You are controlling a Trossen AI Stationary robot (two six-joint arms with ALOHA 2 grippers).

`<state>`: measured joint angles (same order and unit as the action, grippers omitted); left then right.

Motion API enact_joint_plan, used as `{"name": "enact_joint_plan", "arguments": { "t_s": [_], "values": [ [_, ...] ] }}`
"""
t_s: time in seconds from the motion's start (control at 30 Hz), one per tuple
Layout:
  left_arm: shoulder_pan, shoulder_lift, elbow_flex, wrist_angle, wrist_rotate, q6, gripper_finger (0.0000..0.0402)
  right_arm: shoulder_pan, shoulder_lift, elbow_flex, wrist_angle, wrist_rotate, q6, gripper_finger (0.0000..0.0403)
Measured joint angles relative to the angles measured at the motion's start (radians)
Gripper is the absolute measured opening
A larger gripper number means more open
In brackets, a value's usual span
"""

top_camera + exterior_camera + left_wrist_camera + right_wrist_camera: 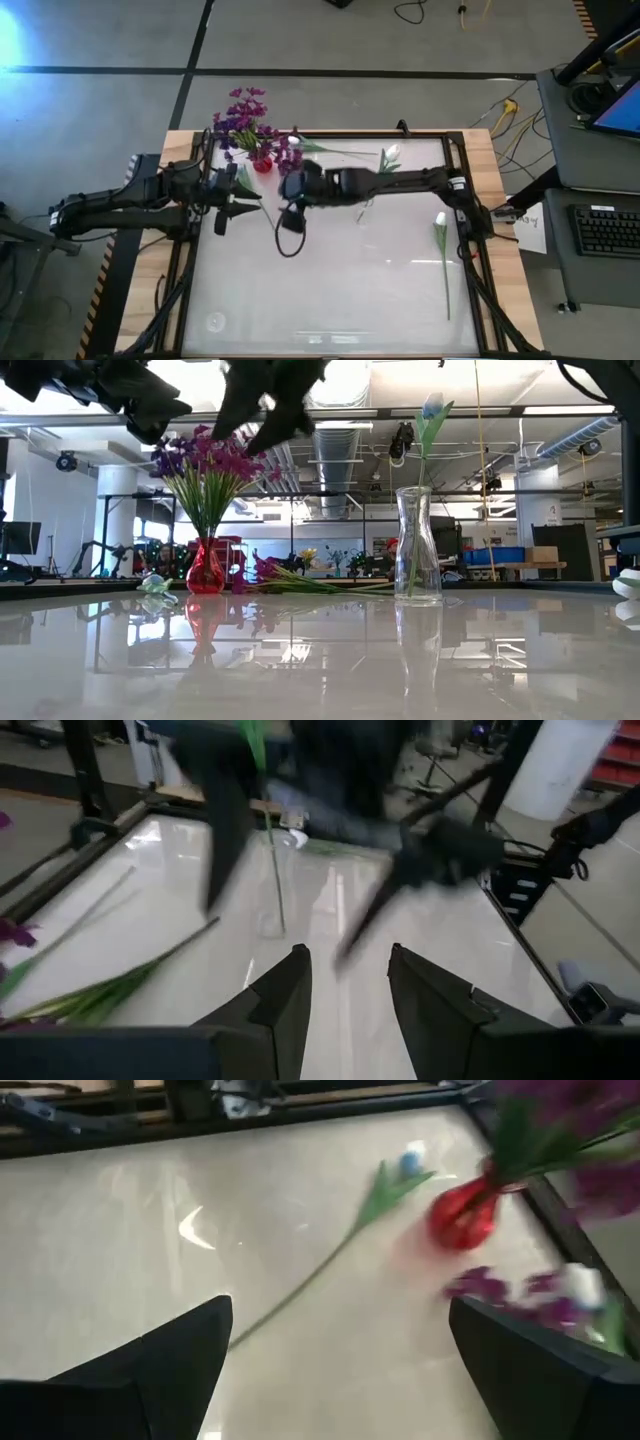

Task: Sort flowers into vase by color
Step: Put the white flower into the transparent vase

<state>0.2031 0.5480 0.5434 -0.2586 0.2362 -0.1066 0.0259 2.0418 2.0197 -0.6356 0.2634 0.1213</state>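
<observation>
Reaching in from the table's left edge (150,300), the left arm is held high and nearly straight, its left gripper (226,208) just beside the red vase (262,160). Its fingers (280,1000) stand partly apart with nothing between them in the left wrist view. The right arm stretches across the far half of the table from the right side, elbow bent, and the right gripper (290,205) hangs near the middle, close to the left one. Its fingers (170,1355) are spread wide and hold nothing.

The red vase carries the purple flowers (245,112) upright near the far left corner. More purple flowers (285,575) lie flat on the table beside it. The clear glass vase (417,545) stands further right with 1 white flower (430,410) upright in it. A 2nd white flower (440,235) lies flat by the right rail, stalk pointing toward the near edge. A 3rd (390,153) lies near the far rail.

A white paper (530,228) with dark marks sits at the right edge; its writing cannot be read.
</observation>
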Motion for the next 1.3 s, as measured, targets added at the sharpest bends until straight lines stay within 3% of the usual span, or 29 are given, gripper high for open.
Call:
{"name": "enact_joint_plan", "arguments": {
  "t_s": [0.17, 0.3, 0.63, 0.83, 1.0, 1.3],
  "values": [
    [0.000, 0.000, 0.000, 0.019, -0.045, -0.003, 0.0123, 0.032, 0.031, -0.223, 0.280, -0.010, 0.045, 0.0366],
    [0.000, 0.001, -0.001, 0.024, -0.047, -0.007, 0.0123, 0.026, 0.086, -0.293, 0.454, -0.018, 0.063, 0.0366],
    [0.000, 0.018, -0.002, 0.034, -0.054, -0.007, 0.0123, 0.006, 0.255, -0.226, 0.545, -0.020, 0.047, 0.0366],
    [0.000, 0.036, -0.002, 0.034, -0.081, -0.007, 0.0123, 0.006, 0.362, -0.094, 0.445, -0.035, 0.036, 0.0352],
    [0.000, 0.052, -0.002, 0.034, -0.081, -0.007, 0.0123, 0.005, 0.419, 0.018, 0.315, -0.053, 0.000, 0.0286],
    [0.000, 0.075, -0.002, 0.034, -0.081, 0.004, 0.0123, 0.004, 0.414, 0.032, 0.219, -0.192, 0.009, 0.0083]
  ]
}}
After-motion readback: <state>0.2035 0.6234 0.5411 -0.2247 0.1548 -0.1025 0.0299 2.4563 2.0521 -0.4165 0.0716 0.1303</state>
